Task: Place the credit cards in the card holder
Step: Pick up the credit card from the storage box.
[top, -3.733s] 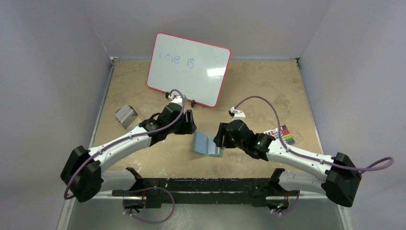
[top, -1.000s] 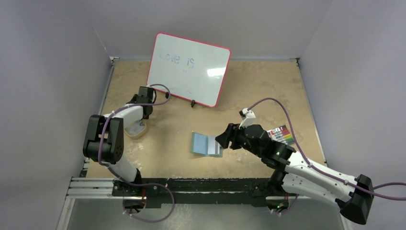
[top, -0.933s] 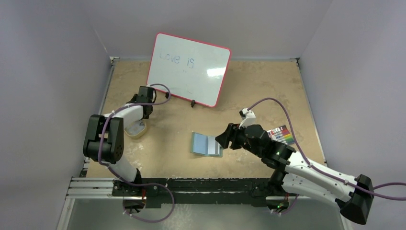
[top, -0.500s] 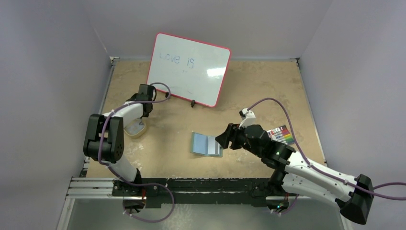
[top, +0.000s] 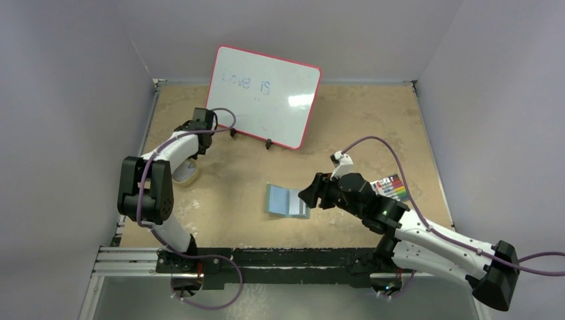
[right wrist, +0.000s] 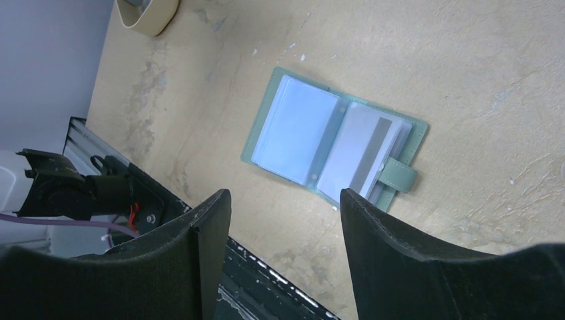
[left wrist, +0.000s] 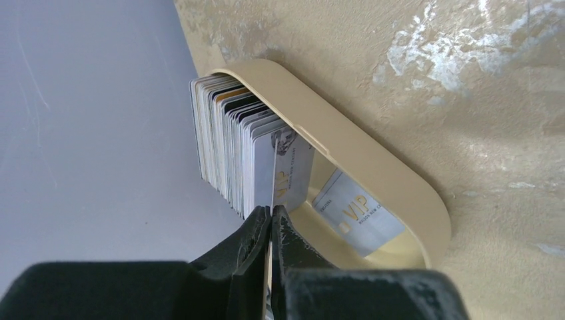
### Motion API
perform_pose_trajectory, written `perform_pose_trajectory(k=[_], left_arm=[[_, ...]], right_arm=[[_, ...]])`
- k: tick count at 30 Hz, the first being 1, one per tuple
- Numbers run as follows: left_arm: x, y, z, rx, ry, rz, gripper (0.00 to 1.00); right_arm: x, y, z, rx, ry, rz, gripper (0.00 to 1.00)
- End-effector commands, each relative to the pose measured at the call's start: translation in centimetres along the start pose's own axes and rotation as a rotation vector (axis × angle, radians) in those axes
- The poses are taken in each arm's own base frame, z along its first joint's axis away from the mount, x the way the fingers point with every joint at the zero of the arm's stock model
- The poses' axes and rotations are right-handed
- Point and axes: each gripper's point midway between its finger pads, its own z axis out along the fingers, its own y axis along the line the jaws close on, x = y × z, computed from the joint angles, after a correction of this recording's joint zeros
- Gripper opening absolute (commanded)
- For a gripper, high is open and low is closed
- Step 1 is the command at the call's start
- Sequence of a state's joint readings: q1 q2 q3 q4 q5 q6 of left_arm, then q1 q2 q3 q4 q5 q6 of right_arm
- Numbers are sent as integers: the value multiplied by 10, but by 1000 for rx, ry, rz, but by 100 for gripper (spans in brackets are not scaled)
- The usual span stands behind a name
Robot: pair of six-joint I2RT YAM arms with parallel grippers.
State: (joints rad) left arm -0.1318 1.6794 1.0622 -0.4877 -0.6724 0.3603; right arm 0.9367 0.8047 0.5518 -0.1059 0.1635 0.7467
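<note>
"One card out of the whole stack, is that the picture?" the desk asks.

"That's it. At about 10 o'clock on the table (top: 346, 127), the left gripper (left wrist: 270, 215) has its fingers closed on a single card (left wrist: 274, 170), held edge-on above the beige tray (left wrist: 373, 167). The other credit cards (left wrist: 223, 143) stand packed on edge in that tray at 9 o'clock, with one more lying flat on its floor."

"And where does it go?"

"The card holder (right wrist: 333, 137) lies open and flat near the middle, a little toward 6 o'clock, well apart from the tray. A striped card (right wrist: 365, 155) already shows in the pocket on the snap tab (right wrist: 400, 179) side. The facing pocket looks pale blue, and I cannot tell whether it's filled. The right gripper (right wrist: 283, 193) hangs by the holder's 3 o'clock edge, fingers spread wide, holding nothing."

"So which step is this?"

"I read it as the fetch: a card picked, not yet carried. The next move calls for bringing it from 9 o'clock to the centre, tipping it flat to line up with a pocket mouth, and sliding it in edge first. The holder is light and unsecured, so the right gripper probably needs to pin it down. A thin card in a fingertip pinch could also swivel on the way."
</note>
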Motion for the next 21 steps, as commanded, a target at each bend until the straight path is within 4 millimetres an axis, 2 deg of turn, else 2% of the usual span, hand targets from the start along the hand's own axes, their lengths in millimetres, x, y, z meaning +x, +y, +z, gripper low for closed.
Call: perform_pose_trajectory(k=[1, 10, 21], left_arm=[[-6, 7, -15, 42, 6, -63, 1], [-24, 8, -51, 145, -115, -161, 0], [-28, 10, -81, 236, -145, -279, 0]], right_arm=[[-16, 21, -3, -72, -41, 0, 64], [-17, 33, -4, -120, -27, 12, 64], [-24, 52, 0, -188, -32, 26, 64]])
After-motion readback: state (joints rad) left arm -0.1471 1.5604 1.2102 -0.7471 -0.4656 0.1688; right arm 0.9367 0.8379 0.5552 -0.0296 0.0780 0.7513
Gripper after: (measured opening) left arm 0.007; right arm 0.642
